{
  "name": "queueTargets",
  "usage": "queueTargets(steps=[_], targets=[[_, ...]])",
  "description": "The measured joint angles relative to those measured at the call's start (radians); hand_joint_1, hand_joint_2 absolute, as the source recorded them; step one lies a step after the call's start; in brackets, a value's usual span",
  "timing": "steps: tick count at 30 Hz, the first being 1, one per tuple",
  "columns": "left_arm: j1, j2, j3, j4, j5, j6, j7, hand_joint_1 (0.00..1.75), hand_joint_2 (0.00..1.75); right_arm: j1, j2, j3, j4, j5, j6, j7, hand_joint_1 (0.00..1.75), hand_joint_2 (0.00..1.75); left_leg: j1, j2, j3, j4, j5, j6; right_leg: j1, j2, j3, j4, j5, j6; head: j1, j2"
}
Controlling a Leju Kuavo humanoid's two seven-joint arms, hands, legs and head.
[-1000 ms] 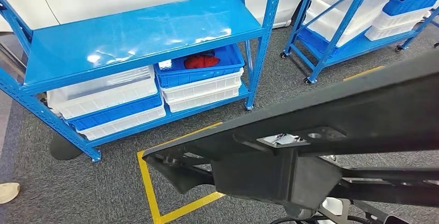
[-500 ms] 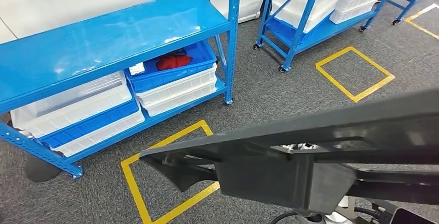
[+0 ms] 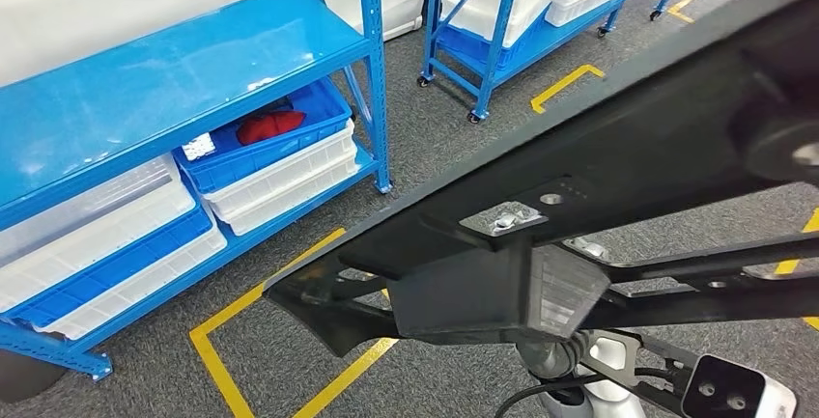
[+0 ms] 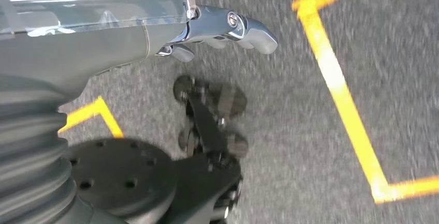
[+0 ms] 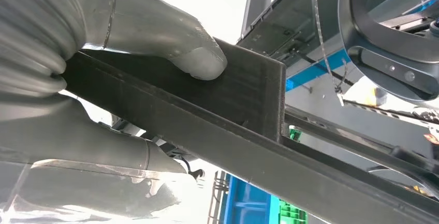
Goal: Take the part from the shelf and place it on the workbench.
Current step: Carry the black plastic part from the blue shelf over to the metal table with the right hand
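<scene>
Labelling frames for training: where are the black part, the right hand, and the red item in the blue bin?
black part (image 3: 618,148): head view, broad upper face.
right hand (image 5: 196,58): right wrist view, thumb tip.
red item (image 3: 268,126): head view, its middle.

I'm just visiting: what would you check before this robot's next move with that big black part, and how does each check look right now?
1. Right hand grips the black part: ok, thumb pressed on it.
2. Left hand free: ok, it hangs over the carpet, holding nothing.
3. Part off the blue shelf: ok, carried above the floor.
4. Workbench in sight: cannot tell, none visible.
5. Path ahead: cannot tell, the part blocks much of the head view.
6. Wheeled rack clear of the part: cannot tell.
</scene>
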State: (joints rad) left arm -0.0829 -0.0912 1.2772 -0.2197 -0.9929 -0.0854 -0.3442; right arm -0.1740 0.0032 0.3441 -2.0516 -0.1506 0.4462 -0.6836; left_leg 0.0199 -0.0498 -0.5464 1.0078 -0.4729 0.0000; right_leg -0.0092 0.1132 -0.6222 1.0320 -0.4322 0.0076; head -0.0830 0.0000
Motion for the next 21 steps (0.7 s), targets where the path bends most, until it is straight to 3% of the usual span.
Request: queueTargets(steps=[1,3,5,6,7,8,10,12,14,16,17,19,20,21], targets=[[0.0,-0.001,0.001,0.0,0.005,0.004,0.002,0.0,1.75,-0.002,0.002,0.001,0.003,-0.004,0.002,-0.001,1.75,1.75,0.002,0.012,0.002,-0.005,0.003,0.007,0.002,-0.021,-0.011,0.023,-0.015,0.004,0.0,0.0],[0.003,0.0,0.005,0.0,0.013,0.017,0.012,0.0,1.75,-0.005,0.007,0.002,0.013,-0.013,0.006,-0.006,1.75,1.75,0.001,0.039,0.005,-0.01,0.005,0.016,0.003,-0.077,-0.064,0.131,-0.074,0.01,0.0,0.0],[0.008,0.003,0.012,0.0,0.019,0.029,0.023,0.0,1.75,-0.004,0.01,-0.001,0.025,-0.025,0.005,-0.011,1.75,1.75,-0.003,0.066,0.004,-0.01,0.003,0.018,-0.002,-0.101,-0.124,0.252,-0.12,0.015,0.0,0.0],[0.009,0.005,0.016,0.0,0.021,0.032,0.027,0.0,1.75,-0.002,0.011,-0.005,0.03,-0.032,0.005,-0.012,1.75,1.75,-0.003,0.079,0.004,-0.01,0.002,0.018,-0.004,-0.106,-0.134,0.272,-0.119,0.016,0.0,0.0],[0.009,0.007,0.019,0.0,0.023,0.033,0.03,0.0,1.75,0.0,0.011,-0.011,0.034,-0.04,0.006,-0.012,1.75,1.75,-0.003,0.09,0.005,-0.01,0.0,0.016,-0.006,-0.111,-0.122,0.252,-0.1,0.016,0.0,0.0],[0.008,0.009,0.022,0.0,0.025,0.033,0.031,0.0,1.75,0.002,0.012,-0.019,0.038,-0.046,0.007,-0.012,1.75,1.75,-0.004,0.101,0.007,-0.009,-0.001,0.014,-0.006,-0.121,-0.089,0.194,-0.068,0.014,0.0,0.0],[0.008,0.012,0.025,0.0,0.029,0.035,0.029,0.0,1.75,0.005,0.012,-0.037,0.042,-0.055,0.019,-0.013,1.75,1.75,-0.007,0.119,0.014,-0.009,-0.007,0.006,0.001,-0.164,-0.012,0.052,-0.02,0.004,0.0,0.0],[0.008,0.018,0.03,0.0,0.035,0.041,0.027,0.0,1.75,0.012,0.012,-0.054,0.046,-0.062,0.036,-0.013,1.75,1.75,-0.011,0.135,0.019,-0.008,-0.013,-0.005,0.011,-0.186,0.02,-0.01,-0.011,-0.008,0.0,0.0],[0.008,0.025,0.037,0.0,0.042,0.052,0.027,0.0,1.75,0.023,0.014,-0.071,0.05,-0.065,0.05,-0.013,1.75,1.75,-0.012,0.152,0.023,-0.009,-0.018,-0.016,0.012,-0.165,0.019,-0.013,-0.01,-0.019,0.0,0.0],[0.007,0.034,0.045,-0.001,0.048,0.061,0.029,0.0,1.75,0.031,0.019,-0.086,0.056,-0.066,0.059,-0.013,1.75,1.75,-0.009,0.134,0.019,0.016,-0.042,-0.025,0.008,-0.143,0.023,-0.022,-0.005,-0.031,0.0,0.0],[0.009,0.039,0.049,-0.002,0.05,0.062,0.031,0.0,1.75,0.034,0.024,-0.091,0.059,-0.066,0.062,-0.013,1.75,1.75,-0.007,0.112,0.002,0.056,-0.068,-0.029,0.005,-0.132,0.026,-0.027,-0.003,-0.037,0.0,0.0],[0.013,0.047,0.055,-0.002,0.051,0.063,0.034,0.0,1.75,0.041,0.036,-0.098,0.066,-0.066,0.071,-0.013,1.75,1.75,-0.005,0.071,-0.059,0.188,-0.131,-0.032,0.005,-0.109,0.026,-0.028,-0.002,-0.043,0.0,0.0],[0.015,0.051,0.057,-0.002,0.051,0.064,0.035,0.0,1.75,0.046,0.042,-0.104,0.071,-0.066,0.076,-0.013,1.75,1.75,-0.005,0.063,-0.091,0.249,-0.15,-0.034,0.006,-0.096,0.027,-0.027,-0.002,-0.043,0.0,0.0],[0.017,0.055,0.059,-0.002,0.051,0.065,0.035,0.0,1.75,0.051,0.047,-0.11,0.075,-0.065,0.081,-0.013,1.75,1.75,-0.005,0.06,-0.11,0.28,-0.149,-0.034,0.007,-0.082,0.027,-0.026,-0.002,-0.044,0.0,0.0]])
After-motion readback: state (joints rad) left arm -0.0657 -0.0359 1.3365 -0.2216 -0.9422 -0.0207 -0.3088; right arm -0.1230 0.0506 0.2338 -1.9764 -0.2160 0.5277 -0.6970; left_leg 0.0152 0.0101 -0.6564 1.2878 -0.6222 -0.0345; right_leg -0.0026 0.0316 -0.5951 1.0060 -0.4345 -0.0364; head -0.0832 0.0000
